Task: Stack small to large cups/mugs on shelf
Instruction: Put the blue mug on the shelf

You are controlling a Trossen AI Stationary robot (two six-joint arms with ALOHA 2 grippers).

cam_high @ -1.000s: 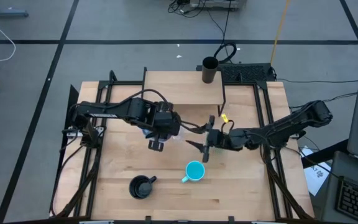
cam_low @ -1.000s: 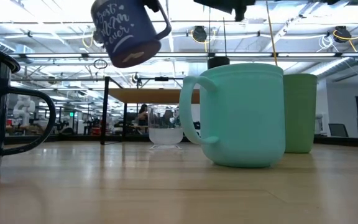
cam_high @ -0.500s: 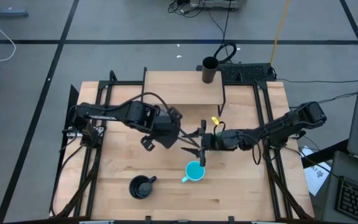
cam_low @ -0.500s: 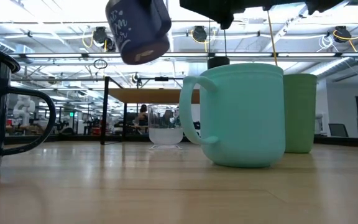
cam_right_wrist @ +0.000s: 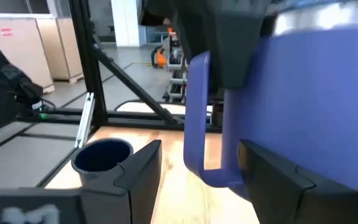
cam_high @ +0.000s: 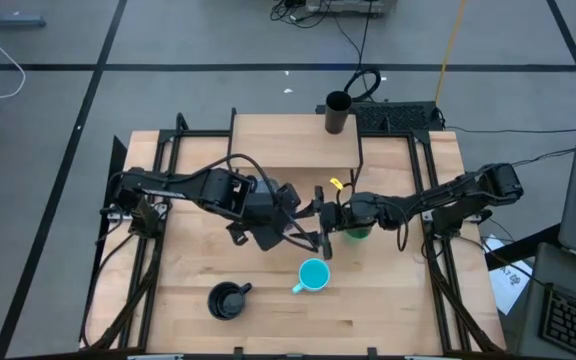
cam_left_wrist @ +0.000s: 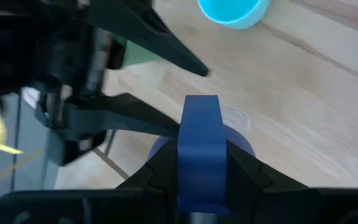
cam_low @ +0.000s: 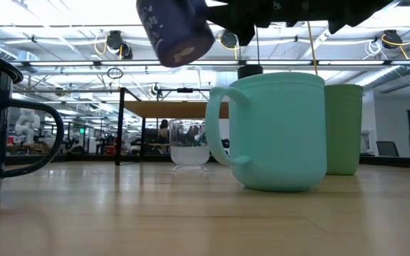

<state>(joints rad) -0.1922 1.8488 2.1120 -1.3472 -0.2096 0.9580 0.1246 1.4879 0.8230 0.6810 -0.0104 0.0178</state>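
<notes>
My left gripper (cam_high: 283, 208) hangs over the table's middle, shut on the blue-purple mug (cam_low: 173, 28), which has a silvery top (cam_right_wrist: 309, 18). My right gripper (cam_high: 318, 225) comes level from the right and is open, one finger on each side of the mug's handle (cam_right_wrist: 197, 118). The cyan mug (cam_high: 314, 274), the green cup (cam_low: 344, 128), the dark handled mug (cam_high: 227, 299) and the clear glass (cam_low: 188, 146) stand on the table. The black tumbler (cam_high: 338, 112) stands on the shelf (cam_high: 293, 140), at its far right corner. My left gripper pinches the mug's handle (cam_left_wrist: 197, 130) between its two fingers, one on each flat side. The fingers slant down from the table's left. The mug is lifted clear of the table and tilted. My right gripper: I cannot tell whether its fingers (cam_right_wrist: 272, 174) touch the mug.
The cyan mug stands just near of the two grippers, and the green cup sits under my right arm. Black frame rails (cam_high: 158, 250) run along the table's left and right sides.
My left gripper has rolled about its own line and shifted a little toward the table's right, turning the blue-purple mug with it. My right gripper has gone toward the table's left, up to the mug, and sunk slightly.
</notes>
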